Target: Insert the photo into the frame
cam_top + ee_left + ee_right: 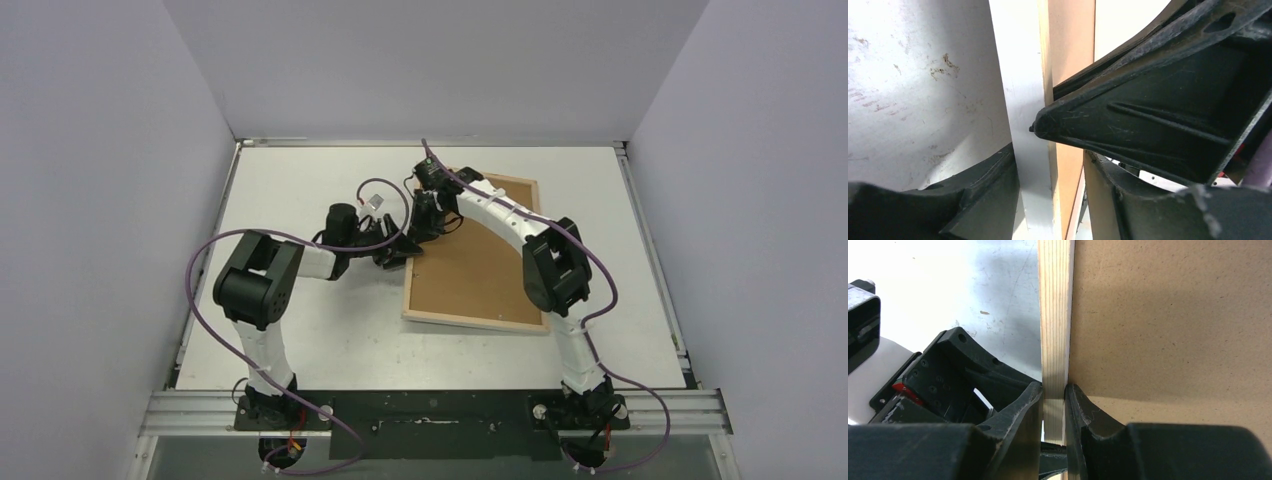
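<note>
Top external view: I see the frame [470, 320] back-up, with the worktop [300, 190] around it, right of centre and slightly askew, pale wood rim showing all round
Backing board: the plain brown backing board [470, 270] sits inside that rim and fills it
Right hand: my right hand [425, 215] is down on the frame's left rail, toward the far end; the right wrist view shows its two fingers pinching the pale wood strip, one on the outer side over the worktop, the other on the board side, so it is clenched on the frame
Left hand: my left hand [392, 255] is at the same left rail, just beside the right hand and nearer to me; its wrist view has the rail's edge running between the two fingers, but I cannot tell whether they press on it
Rail height: whether that edge is raised off the worktop, I cannot tell
</note>
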Robot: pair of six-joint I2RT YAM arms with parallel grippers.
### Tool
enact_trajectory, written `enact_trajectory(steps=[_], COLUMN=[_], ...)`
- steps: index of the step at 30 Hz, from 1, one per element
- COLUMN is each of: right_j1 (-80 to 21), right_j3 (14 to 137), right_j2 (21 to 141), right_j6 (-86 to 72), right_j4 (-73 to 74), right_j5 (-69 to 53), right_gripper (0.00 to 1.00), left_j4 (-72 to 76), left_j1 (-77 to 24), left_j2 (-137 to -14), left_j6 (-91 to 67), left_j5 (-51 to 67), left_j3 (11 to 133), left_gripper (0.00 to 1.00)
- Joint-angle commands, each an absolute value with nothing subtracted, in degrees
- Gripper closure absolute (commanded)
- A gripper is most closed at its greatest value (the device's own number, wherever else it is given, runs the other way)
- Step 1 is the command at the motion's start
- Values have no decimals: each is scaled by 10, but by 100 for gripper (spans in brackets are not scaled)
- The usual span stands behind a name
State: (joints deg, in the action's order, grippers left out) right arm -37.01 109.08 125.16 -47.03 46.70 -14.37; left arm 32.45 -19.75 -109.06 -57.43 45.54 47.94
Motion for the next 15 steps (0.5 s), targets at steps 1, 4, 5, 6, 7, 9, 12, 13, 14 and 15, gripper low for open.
enact_trajectory(steps=[1, 4, 5, 6, 7, 9, 12, 13, 14, 15], right_j1=[-359, -352, -350, -347, -345, -340, -335, -331, -328, -323], right_j3=[1109, 1092, 1080, 1072, 1066, 1053, 1046, 1044, 1039, 1037], right_j2=[1188, 1180, 1175, 1171, 1167, 1160, 1155, 1149, 1144, 1139], right_j6=[-499, -505, -509, -512, -515, -521, -524, -524, -527, -529], right_j4=[415, 400, 391, 384, 380, 366, 361, 359, 354, 352], right_j5=[-174, -175, -176, -175, -174, -177, -179, -177, -175, -171], right_gripper=[99, 99, 99, 98, 98, 96, 85, 78, 69, 60], left_j4=[404, 441, 454, 469, 493, 523, 522, 517, 509, 500], left_j1=[-191, -187, -186, -185, -185, -184, -182, -182, -180, -177], left_j2=[-1099, -1098, -1099, -1100, -1102, -1104, -1101, -1098, -1093, -1088], left_j6=[-610, -640, -651, -664, -677, -698, -707, -707, -707, -706], left_j5=[482, 488, 490, 494, 496, 501, 504, 504, 504, 504], left_j3=[500, 499, 498, 498, 496, 495, 503, 506, 509, 514], left_gripper=[59, 70, 74, 78, 81, 88, 97, 99, 100, 100])
